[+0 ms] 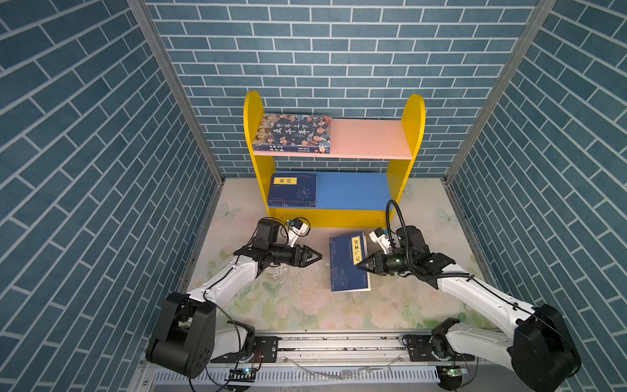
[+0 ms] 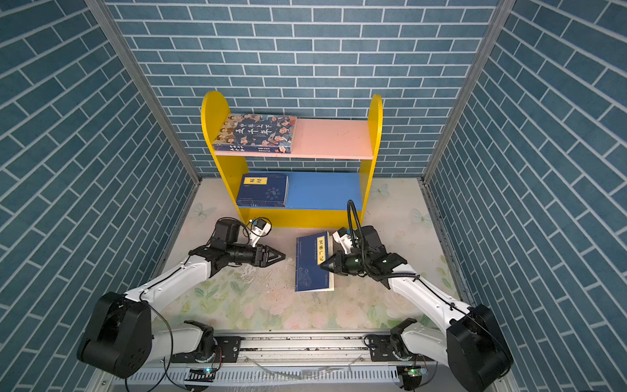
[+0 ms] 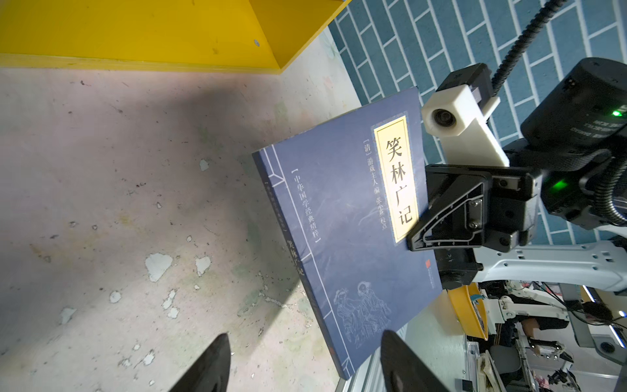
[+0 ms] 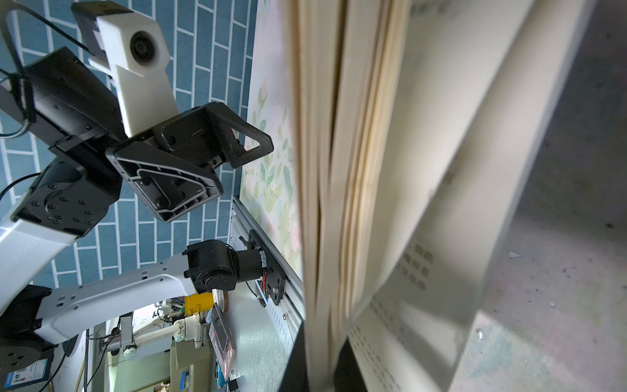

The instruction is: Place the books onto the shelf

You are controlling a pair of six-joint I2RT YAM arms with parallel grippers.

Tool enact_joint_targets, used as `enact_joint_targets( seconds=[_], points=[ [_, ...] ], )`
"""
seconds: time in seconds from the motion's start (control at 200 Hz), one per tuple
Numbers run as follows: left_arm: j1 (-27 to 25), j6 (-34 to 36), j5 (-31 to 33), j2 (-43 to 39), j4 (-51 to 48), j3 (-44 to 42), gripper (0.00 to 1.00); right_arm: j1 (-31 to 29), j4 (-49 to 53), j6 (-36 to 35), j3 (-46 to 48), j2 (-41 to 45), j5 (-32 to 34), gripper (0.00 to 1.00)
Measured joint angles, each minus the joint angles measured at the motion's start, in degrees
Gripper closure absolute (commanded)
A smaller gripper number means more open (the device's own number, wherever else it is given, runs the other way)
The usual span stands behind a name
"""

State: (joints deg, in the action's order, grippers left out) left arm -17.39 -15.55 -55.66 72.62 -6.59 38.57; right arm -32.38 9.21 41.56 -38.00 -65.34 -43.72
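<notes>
Right pincer pinches the navy book by its page edge.

Shelf: yellow side panels, pink upper board, blue lower board. Upper book: dark cover, cartoon faces, white characters. Lower book and table book: navy covers, yellow title labels. Table: pale floral print. Walls: teal brick pattern, white joints. Arms: white and black.
</notes>
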Motion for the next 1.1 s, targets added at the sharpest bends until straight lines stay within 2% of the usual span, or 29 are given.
enact_joint_targets(
  seconds=[0.415,0.5,0.635,0.845,1.1],
  points=[
    [2.7,-1.1,-3.7,-0.7,0.3,1.4,0.25,1.0,1.9,-1.5,-2.9,2.1,-2.8,1.0],
    [2.7,-2.9,-5.2,-0.6,2.4,1.0,0.24,1.0,1.1,-1.4,-2.9,2.5,-4.0,1.0],
    [2.3,-9.6,-8.8,2.1,9.2,0.3,0.25,1.0,-2.3,-0.9,-2.9,2.6,-6.6,1.0],
    [-0.2,-16.7,-12.2,5.1,15.5,0.3,0.33,1.0,-6.9,0.2,-4.3,0.1,-10.5,1.0],
    [-0.4,-20.2,-13.9,4.7,18.4,0.4,0.43,0.9,-8.8,0.2,-5.2,-3.8,-13.6,1.0]
  ],
)
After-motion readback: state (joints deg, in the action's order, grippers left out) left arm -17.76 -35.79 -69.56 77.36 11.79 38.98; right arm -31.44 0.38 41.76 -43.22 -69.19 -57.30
